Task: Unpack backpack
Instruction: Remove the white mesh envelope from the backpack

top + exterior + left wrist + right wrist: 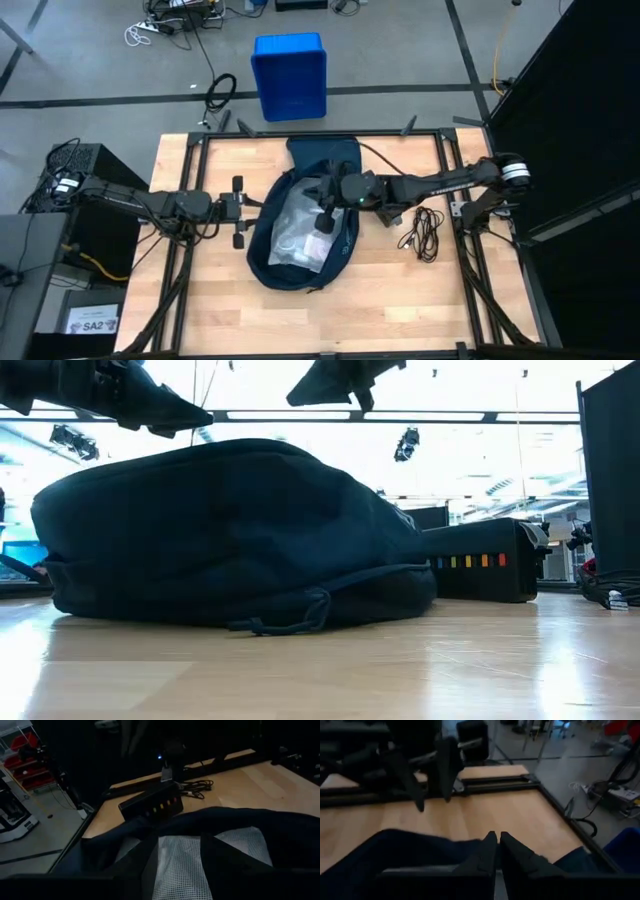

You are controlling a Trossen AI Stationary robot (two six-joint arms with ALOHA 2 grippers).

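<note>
The dark navy backpack [318,160] lies on the wooden table's middle with its mouth open upward; its underside rests on the wood [220,530]. Inside it shows a white mesh and clear bag [300,235], also seen in the left wrist view [175,865]. My right gripper [324,218] hangs above the open mouth, shut with nothing between its fingers [496,842]. My left gripper [238,212] stays just off the backpack's left edge, open, and the right wrist view shows its fingers apart over bare wood [431,780].
A black box with a row of coloured dots [152,805] sits on the table right of the backpack, with a coil of black cable [425,232] beyond it. A blue plastic bin [290,75] stands on the floor past the table's far edge.
</note>
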